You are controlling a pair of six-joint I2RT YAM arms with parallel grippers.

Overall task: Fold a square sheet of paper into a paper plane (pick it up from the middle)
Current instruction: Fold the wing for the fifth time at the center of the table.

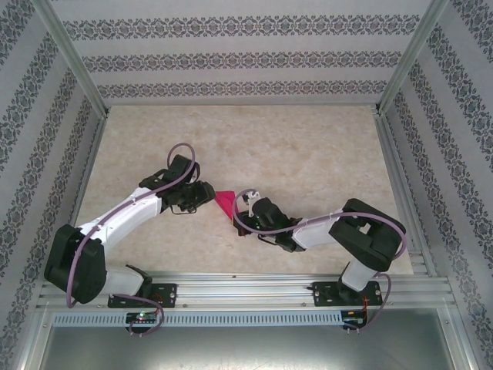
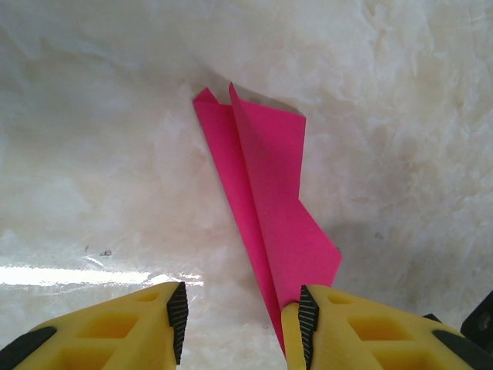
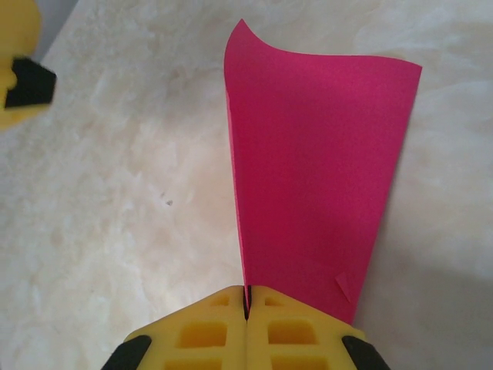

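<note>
Right gripper [image 3: 246,301]: yellow fingers pressed together, clamping the narrow end of the paper plane.
Paper plane [image 3: 316,177]: slim magenta-pink folded paper dart, its centre crease upright in that grip and its wide end curling; it sits near the table's middle.
Left gripper [image 2: 240,316]: jaws apart, gripping nothing, just left of the paper plane; the plane's tip lies beside one black ribbed pad [image 2: 308,320].
Table [image 1: 308,146]: cream marble-patterned top, lying under the paper plane.

Pale marbled table [image 1: 293,146], faintly glossy
</note>
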